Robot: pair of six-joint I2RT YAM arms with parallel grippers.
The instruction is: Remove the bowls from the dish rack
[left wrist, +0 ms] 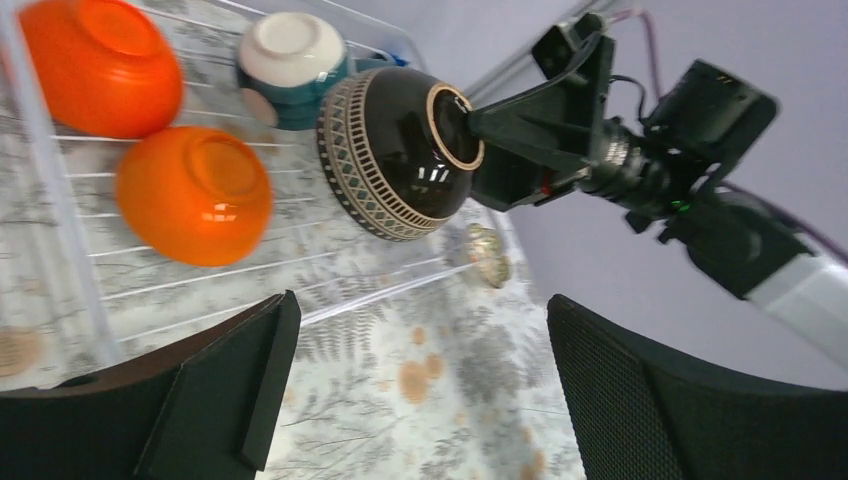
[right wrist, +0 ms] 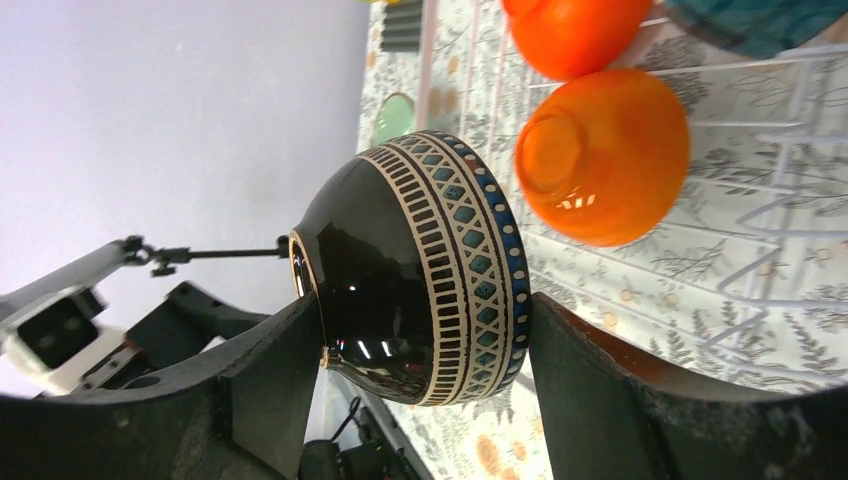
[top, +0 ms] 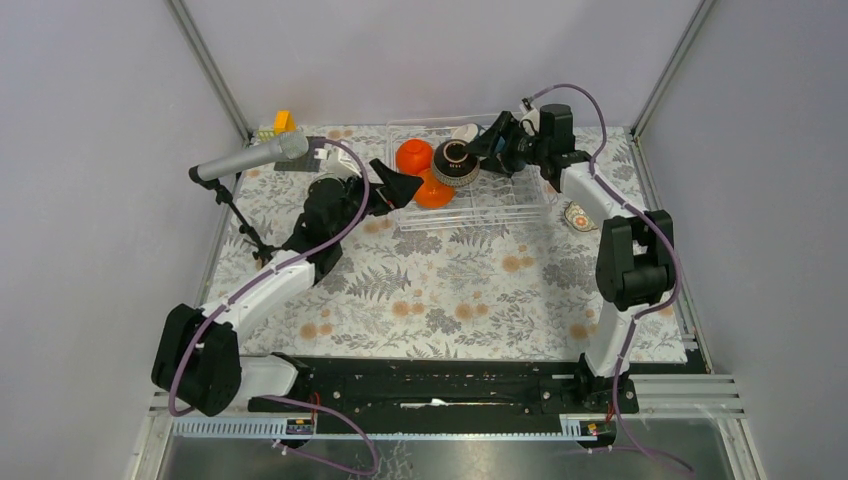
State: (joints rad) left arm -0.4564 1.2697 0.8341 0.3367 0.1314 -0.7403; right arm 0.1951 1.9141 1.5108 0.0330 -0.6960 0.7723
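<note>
My right gripper (top: 482, 150) is shut on a dark brown bowl (top: 455, 162) with a patterned cream and blue band, held upside down and tilted above the clear wire dish rack (top: 500, 212). In the right wrist view the fingers (right wrist: 270, 370) clamp its foot and rim (right wrist: 420, 270). Two orange bowls (top: 413, 155) (top: 433, 191) lie upside down in the rack's left part. A teal bowl with a white foot (left wrist: 290, 55) lies behind them. My left gripper (top: 395, 188) is open and empty at the rack's left front edge (left wrist: 415, 330).
A small patterned bowl (top: 580, 215) sits on the floral cloth right of the rack. A grey microphone on a stand (top: 250, 160) reaches in from the left. An orange block (top: 284, 121) stands at the back left. A mint green bowl (right wrist: 393, 118) sits on the cloth left of the rack.
</note>
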